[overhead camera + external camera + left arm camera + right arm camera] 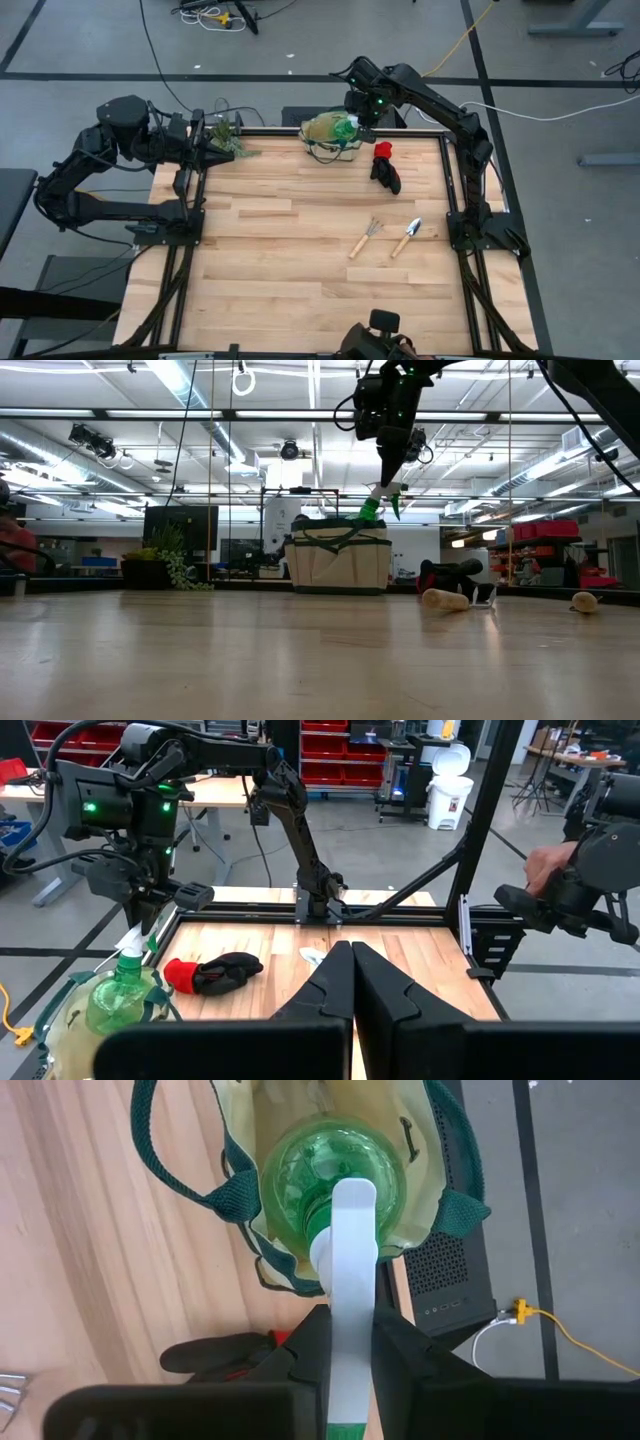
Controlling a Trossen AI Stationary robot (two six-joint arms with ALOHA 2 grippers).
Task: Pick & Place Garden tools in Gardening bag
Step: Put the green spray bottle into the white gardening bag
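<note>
The beige gardening bag (322, 132) with green handles stands at the table's far edge. A green translucent spray bottle (330, 1175) sits in its open mouth, neck up. My right gripper (350, 1342) hangs over the bag, shut on the bottle's white spray head. The red-and-black glove (385, 166) lies to the right of the bag. The wooden-handled rake (366, 238) and the trowel (407, 237) lie flat on the table's right half. My left gripper (350, 982) is shut on nothing, raised at the far left corner. My right gripper pinches the bottle's white spray head (350, 1285) between its two fingers, coming from above and pointing steeply down. The bottle hangs tilted below the fingers with its green body (372, 510) down inside the bag's mouth. Whether its base rests on the bag's bottom is hidden.
A small leafy plant (228, 138) stands at the far left corner, close to my left gripper. Black frame rails (452, 190) run along the table's left and right sides. The near part of the wooden tabletop (280, 270) is bare.
</note>
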